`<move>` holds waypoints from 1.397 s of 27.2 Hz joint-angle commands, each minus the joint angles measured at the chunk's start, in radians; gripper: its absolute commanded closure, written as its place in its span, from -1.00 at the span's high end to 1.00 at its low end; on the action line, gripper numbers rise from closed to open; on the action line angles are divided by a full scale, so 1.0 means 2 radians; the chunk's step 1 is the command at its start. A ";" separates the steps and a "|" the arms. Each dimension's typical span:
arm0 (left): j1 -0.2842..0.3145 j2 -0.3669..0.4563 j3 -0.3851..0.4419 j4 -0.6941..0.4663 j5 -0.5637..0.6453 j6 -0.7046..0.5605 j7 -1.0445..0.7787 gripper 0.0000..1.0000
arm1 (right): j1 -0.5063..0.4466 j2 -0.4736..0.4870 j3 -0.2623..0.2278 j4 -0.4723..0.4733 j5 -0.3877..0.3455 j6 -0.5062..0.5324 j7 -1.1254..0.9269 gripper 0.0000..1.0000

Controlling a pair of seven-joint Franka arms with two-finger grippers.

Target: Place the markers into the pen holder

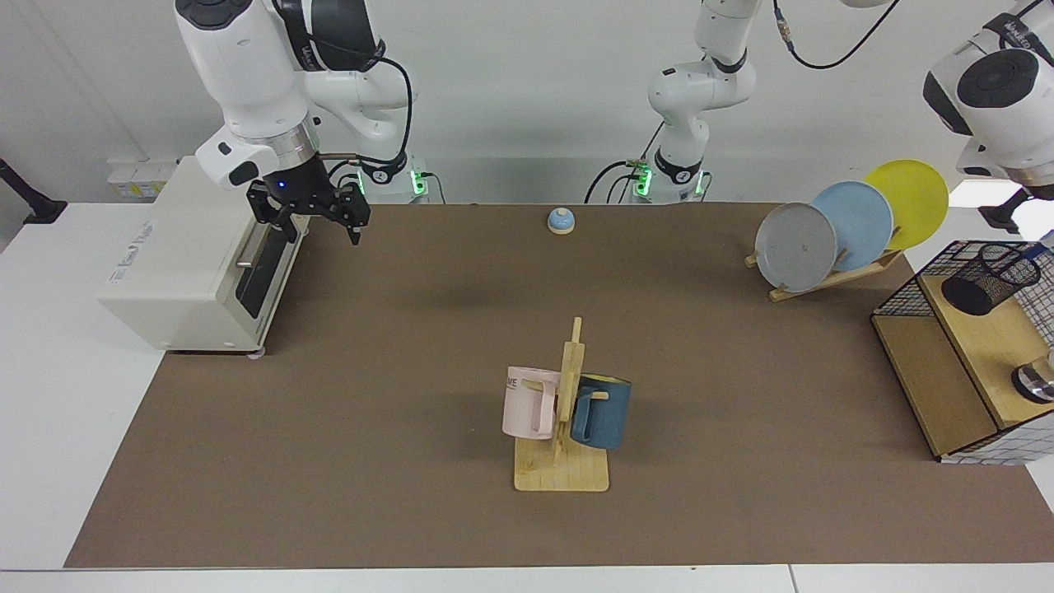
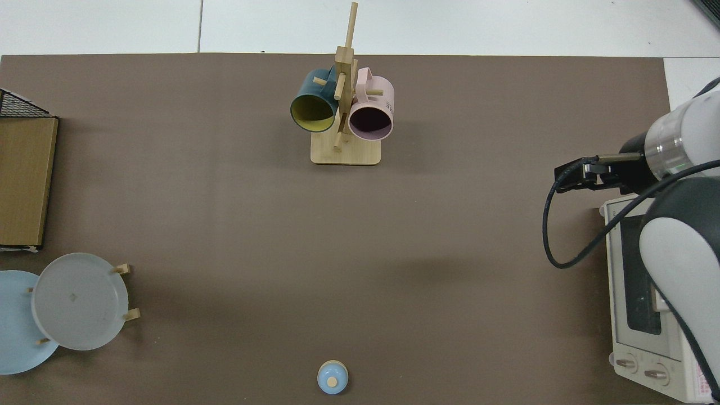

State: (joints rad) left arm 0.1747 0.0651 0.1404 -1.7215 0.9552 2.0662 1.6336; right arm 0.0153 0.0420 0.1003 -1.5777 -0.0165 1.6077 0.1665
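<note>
- While right gripper (image 1: 317, 218) waits, jaws spread and empty, by the toaster oven (image 1: 198, 272), left gripper is out of view.
- Risk: marker barely seen; pen holder (image 1: 988, 277) sits upright at far right, so insertion could miss or tip it.

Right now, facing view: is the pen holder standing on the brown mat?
No. The pen holder sits upright on the wood shelf inside the wire rack, off the mat.

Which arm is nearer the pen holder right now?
Left. The left arm hangs just above the pen holder, its pincer out of frame. The right pincer hovers open beside the oven, far across the table.
</note>
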 commanded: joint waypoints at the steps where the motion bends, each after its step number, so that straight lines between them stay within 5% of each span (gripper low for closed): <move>1: 0.001 -0.003 -0.001 -0.012 -0.013 0.008 0.005 -1.00 | -0.005 -0.003 0.005 -0.004 0.003 0.008 0.007 1.00; 38: 0.013 -0.003 0.000 -0.085 -0.040 0.049 -0.017 -1.00 | -0.005 -0.003 0.005 -0.004 0.003 0.008 0.007 1.00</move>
State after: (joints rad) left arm 0.1810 0.0698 0.1420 -1.8599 0.8871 2.1267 1.6197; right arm 0.0153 0.0420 0.1003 -1.5777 -0.0165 1.6077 0.1665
